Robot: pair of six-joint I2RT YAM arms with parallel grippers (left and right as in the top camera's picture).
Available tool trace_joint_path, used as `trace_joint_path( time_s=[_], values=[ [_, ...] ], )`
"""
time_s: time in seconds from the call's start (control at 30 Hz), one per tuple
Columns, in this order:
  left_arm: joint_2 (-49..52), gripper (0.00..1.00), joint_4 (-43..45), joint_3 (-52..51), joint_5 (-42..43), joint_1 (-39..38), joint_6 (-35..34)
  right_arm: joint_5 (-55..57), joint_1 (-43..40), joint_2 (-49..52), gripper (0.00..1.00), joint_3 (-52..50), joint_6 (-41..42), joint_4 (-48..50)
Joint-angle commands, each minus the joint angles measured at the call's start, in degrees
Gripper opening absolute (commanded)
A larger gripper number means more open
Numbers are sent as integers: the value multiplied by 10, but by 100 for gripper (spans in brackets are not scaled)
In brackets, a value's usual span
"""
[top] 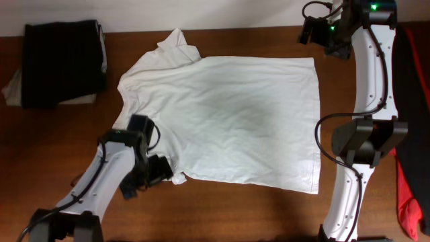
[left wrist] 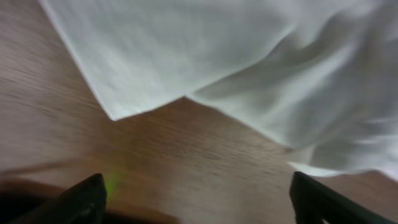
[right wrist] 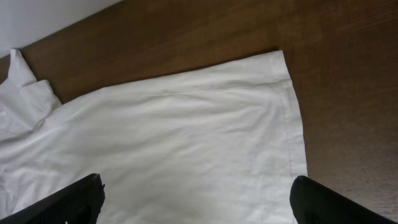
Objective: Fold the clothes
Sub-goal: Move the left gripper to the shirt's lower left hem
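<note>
Left gripper [left wrist: 196,190]: released, fingertips wide apart with nothing between them, low over bare wood just beside the shirt's lower-left edge.
Right gripper [right wrist: 196,186]: released, fingers spread, hanging above the shirt's upper-right corner, at the top right of the overhead frame.
White T-shirt [top: 228,114]: spread mostly flat across the middle of the frame, hem toward the right, one sleeve crumpled at the upper left, lightly wrinkled, held by neither gripper.
Wooden table [top: 222,215]: brown, bare along the lower edge.
Dark folded clothes [top: 64,60]: stacked at the upper left, near the crumpled sleeve.
Red cloth [top: 410,195]: along the right edge, beyond the right arm.
</note>
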Motion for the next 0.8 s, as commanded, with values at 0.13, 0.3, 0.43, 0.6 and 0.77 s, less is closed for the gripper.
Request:
trace_joint_path(
  time_s=[0.13, 0.3, 0.43, 0.6, 0.77],
  values=[
    [-5, 89, 102, -59, -11, -1, -14, -3, 0, -2, 99, -3, 2, 1],
    [-5, 89, 123, -59, -101, 0, -46, -3, 0, -2, 99, -3, 2, 1],
    [-5, 89, 133, -59, -105, 0, -48, -3, 0, -2, 99, -3, 2, 1],
    [12, 81, 167, -59, -103, 0, -41, -3, 0, -2, 99, -3, 2, 1],
    [35, 66, 177, -59, -102, 0, -41, -3, 0, -2, 99, -3, 2, 1]
  ],
)
